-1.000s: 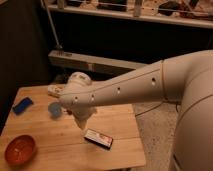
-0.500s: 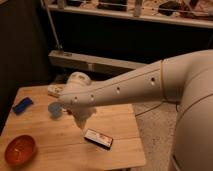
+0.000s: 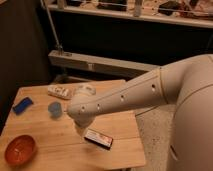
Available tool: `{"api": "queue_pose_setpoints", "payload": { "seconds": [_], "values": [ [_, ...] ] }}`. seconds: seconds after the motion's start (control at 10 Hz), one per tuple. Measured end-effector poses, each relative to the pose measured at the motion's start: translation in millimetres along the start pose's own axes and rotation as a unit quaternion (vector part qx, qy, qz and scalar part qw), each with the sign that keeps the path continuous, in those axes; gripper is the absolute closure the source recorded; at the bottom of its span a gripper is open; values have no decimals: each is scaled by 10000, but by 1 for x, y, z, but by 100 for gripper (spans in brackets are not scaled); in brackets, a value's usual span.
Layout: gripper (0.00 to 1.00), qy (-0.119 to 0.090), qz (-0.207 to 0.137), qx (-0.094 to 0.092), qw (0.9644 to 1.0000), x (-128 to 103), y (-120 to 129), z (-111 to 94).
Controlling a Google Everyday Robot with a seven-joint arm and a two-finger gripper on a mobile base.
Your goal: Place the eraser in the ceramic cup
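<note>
The eraser point(image 3: 98, 138), a flat black block with a white label and red marks, lies on the wooden table point(image 3: 55, 145) near its front right. The ceramic cup point(image 3: 55, 109), small and pale blue, stands upright to the left of the middle. My white arm reaches in from the right. My gripper point(image 3: 79, 130) points down at the arm's end, just left of the eraser and to the right of and nearer than the cup. The arm's wrist hides most of the gripper.
An orange-red bowl point(image 3: 20, 150) sits at the front left corner. A flat bright-blue piece point(image 3: 23, 105) lies at the left edge. A white bottle point(image 3: 60, 91) lies at the back of the table. A dark rack and rail stand behind.
</note>
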Motion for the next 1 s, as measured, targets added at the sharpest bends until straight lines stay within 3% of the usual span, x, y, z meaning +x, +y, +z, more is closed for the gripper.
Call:
{"api": "queue_pose_setpoints", "payload": {
  "seconds": [0.2,0.3,0.5,0.7,1.0],
  "values": [
    [35,-206,-368,7,9991,7,9,13],
    [35,-347,-766,69,9964,9,16,17],
    [35,-434,-1386,71,9894,19,28,29],
    [35,-329,-1579,18,9869,33,32,42],
    [35,-180,-1532,39,9880,45,22,60]
  ]
}}
